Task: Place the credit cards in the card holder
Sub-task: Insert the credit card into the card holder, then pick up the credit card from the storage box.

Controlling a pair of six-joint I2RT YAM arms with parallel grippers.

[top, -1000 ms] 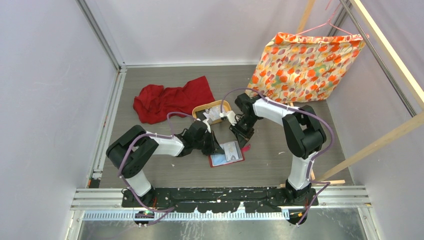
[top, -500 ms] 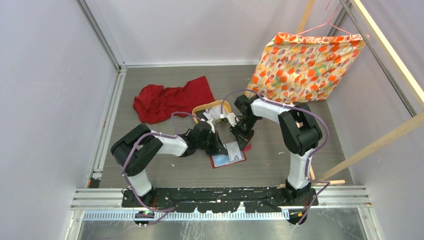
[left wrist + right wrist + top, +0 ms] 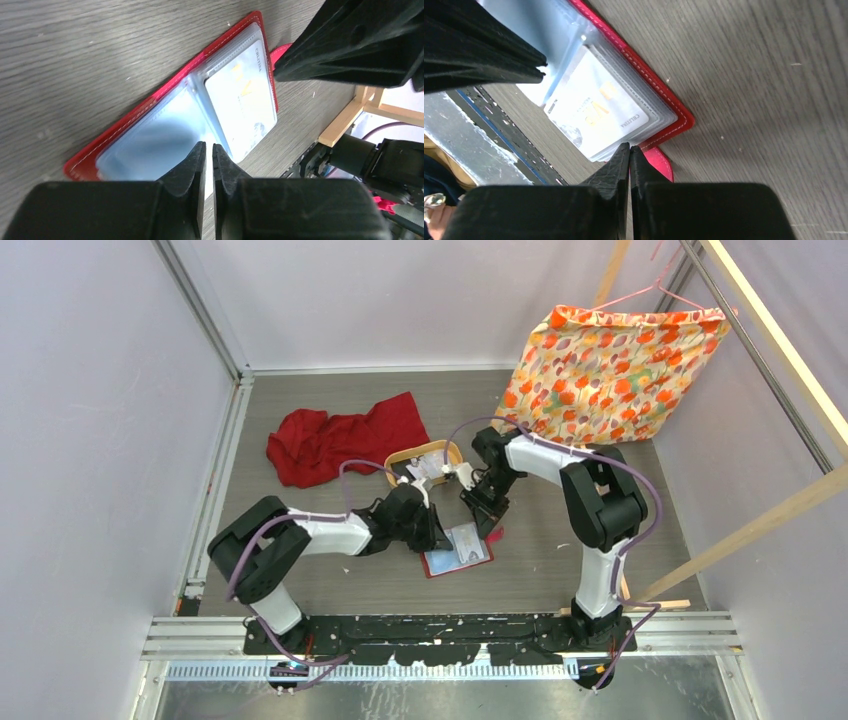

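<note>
Holder (image 3: 150, 107), open, one card (image 3: 243, 102) in a clear pocket: my left gripper (image 3: 209, 146) over its fold, barely parted, empty; my right gripper (image 3: 629, 146) at its card-side corner, pressed together, empty.

One card holder (image 3: 456, 548), two tools (image 3: 205, 150) (image 3: 629, 148)

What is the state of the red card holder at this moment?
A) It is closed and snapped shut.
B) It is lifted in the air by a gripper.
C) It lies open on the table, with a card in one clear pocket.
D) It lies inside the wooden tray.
C: the card holder lies spread open on the table, and a pale card shows inside one of its clear pockets.
</note>
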